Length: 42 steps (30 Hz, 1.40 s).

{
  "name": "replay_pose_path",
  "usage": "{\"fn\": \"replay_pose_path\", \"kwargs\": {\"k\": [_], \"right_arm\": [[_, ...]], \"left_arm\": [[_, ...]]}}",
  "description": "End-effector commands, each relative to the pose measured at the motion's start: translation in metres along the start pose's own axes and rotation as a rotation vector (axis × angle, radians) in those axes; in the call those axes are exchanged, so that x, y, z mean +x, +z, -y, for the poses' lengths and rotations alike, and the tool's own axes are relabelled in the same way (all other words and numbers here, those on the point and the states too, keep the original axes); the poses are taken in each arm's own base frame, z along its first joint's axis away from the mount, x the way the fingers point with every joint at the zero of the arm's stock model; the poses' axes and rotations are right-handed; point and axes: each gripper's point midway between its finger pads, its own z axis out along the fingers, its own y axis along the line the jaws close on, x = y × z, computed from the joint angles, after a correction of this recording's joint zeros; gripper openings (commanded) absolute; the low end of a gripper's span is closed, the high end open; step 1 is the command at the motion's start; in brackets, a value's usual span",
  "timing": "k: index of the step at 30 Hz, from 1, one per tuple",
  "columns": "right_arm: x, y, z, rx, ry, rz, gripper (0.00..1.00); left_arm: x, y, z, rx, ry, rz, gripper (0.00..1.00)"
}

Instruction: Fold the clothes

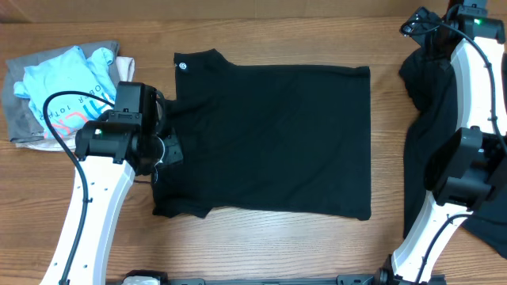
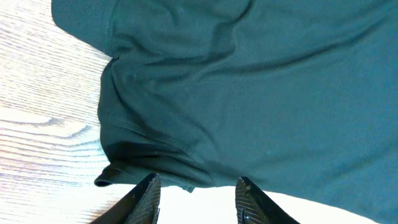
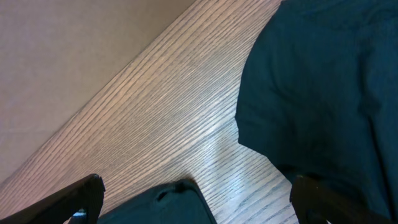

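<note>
The left gripper (image 2: pixel 198 198) sits closest in its own wrist view. Its two fingers (image 2: pixel 144 200) stand partly apart at six o'clock, with bare pale table showing between them and nothing clamped. Just past the tips, at twelve o'clock, lies the rumpled edge of the black T-shirt (image 2: pixel 249 93), one small fold curling onto the wood at eight o'clock.

In the right wrist view the right gripper (image 3: pixel 198 186) has its jaws spread wide, one finger at seven o'clock and one at five. They grip nothing, though a dark lump sits low between them that I cannot identify. Black cloth fills the view from one to four o'clock.

From overhead, the T-shirt is spread flat in the middle of the table (image 1: pixel 261 249), and the left gripper hovers at its nine o'clock edge. A small round white logo (image 1: pixel 181 66) marks its eleven o'clock corner. A heap of black clothes (image 1: pixel 432 95) lies at three o'clock, under the right arm. A pile of pale blue and grey clothes (image 1: pixel 55 83) sits at ten o'clock, well apart from the shirt.
</note>
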Motion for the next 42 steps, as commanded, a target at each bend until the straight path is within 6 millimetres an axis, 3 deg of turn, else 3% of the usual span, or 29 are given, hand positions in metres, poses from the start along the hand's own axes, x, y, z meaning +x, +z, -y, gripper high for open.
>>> {"fn": "replay_pose_path", "kwargs": {"k": [1,2,4,5,8,13,16,18,26,34,38,42], "right_arm": [[-0.002,-0.011,-0.012,-0.048,0.004,-0.005,1.00],[0.011,-0.012,-0.013,-0.062,0.006,-0.062,1.00],[0.049,-0.018,-0.012,-0.084,0.026,-0.233,1.00],[0.054,-0.019,-0.011,-0.083,0.029,-0.259,1.00],[0.082,-0.027,0.017,0.049,0.016,-0.365,1.00],[0.132,-0.056,0.043,0.171,0.048,-0.596,1.00],[0.156,-0.074,0.052,0.222,0.029,-0.709,1.00],[0.170,-0.074,0.043,0.164,-0.048,-0.763,1.00],[0.249,-0.071,0.034,0.192,-0.174,-0.980,1.00],[0.303,-0.056,0.032,0.232,-0.285,-1.042,1.00],[0.318,-0.037,0.034,0.217,-0.309,-1.015,1.00],[0.318,-0.014,0.042,0.225,-0.343,-0.941,1.00]], "left_arm": [[-0.010,0.005,0.003,0.006,0.066,0.013,0.36],[-0.016,0.009,0.003,-0.002,0.079,0.030,0.31],[-0.031,0.019,0.004,-0.018,0.099,0.061,0.11],[-0.039,0.025,0.004,-0.032,0.102,0.074,0.04],[-0.054,0.046,0.003,-0.066,0.104,0.073,0.04],[-0.066,0.084,0.004,-0.101,0.136,-0.007,0.04],[-0.073,0.105,0.003,-0.115,0.145,-0.025,0.04],[-0.078,0.119,0.005,-0.113,0.145,-0.020,0.04],[-0.089,0.162,0.006,-0.112,0.145,-0.017,0.04],[-0.096,0.189,0.006,-0.110,0.149,-0.006,0.04],[-0.100,0.207,0.004,-0.115,0.171,-0.002,0.04],[-0.105,0.225,0.006,-0.106,0.175,0.019,0.04]]}}
